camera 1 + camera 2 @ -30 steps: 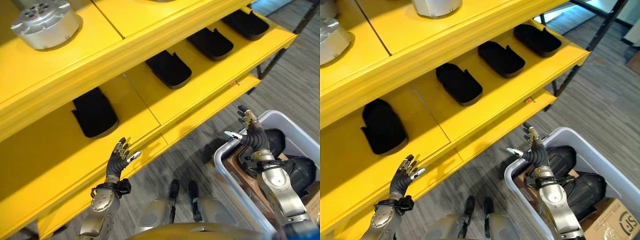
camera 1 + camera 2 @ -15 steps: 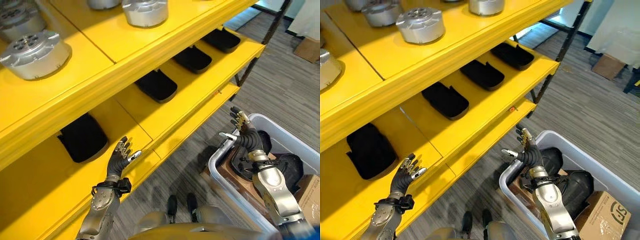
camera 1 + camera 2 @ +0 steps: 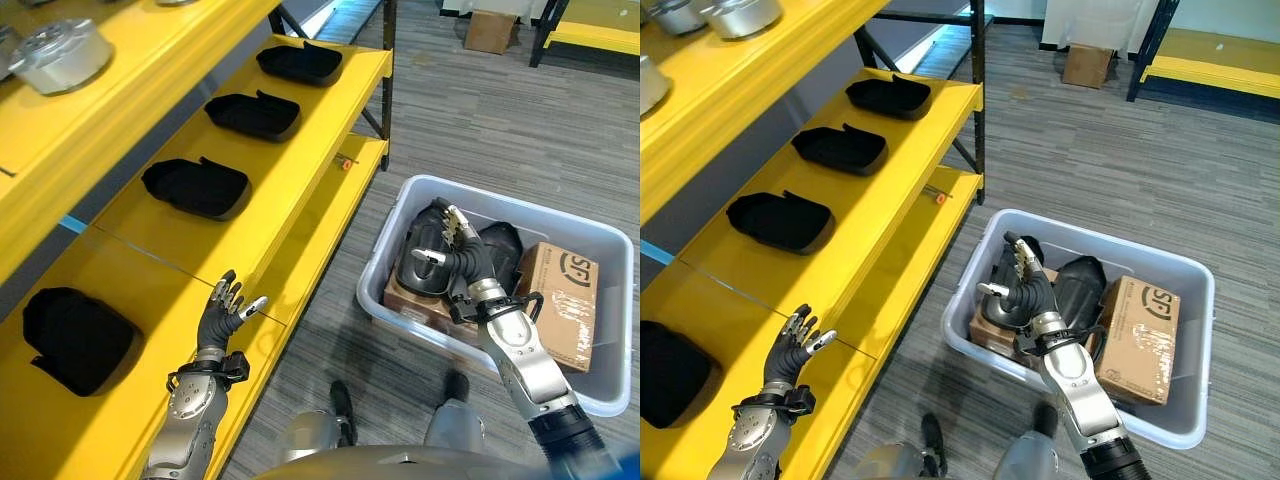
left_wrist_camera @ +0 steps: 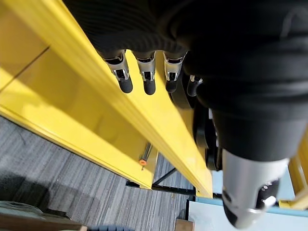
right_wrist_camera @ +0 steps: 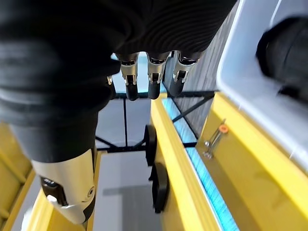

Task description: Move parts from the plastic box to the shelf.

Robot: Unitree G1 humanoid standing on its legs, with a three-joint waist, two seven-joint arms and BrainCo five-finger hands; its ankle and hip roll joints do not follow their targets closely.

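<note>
At right of frame, the plastic box (image 3: 603, 300) on the floor holds black parts (image 3: 424, 262), right hand (image 3: 459, 251) open and empty above them, left hand (image 3: 222, 315) open and empty over the yellow shelf (image 3: 300, 140) where four parts (image 3: 195, 186) already sit; more left.

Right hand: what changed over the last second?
The camera swung, so most of the shift is the view's. The right hand now hangs over the black parts inside the box; before, it was at the box's rim on the shelf side. It stays open, holding nothing. The left hand stays open over the shelf.
</note>
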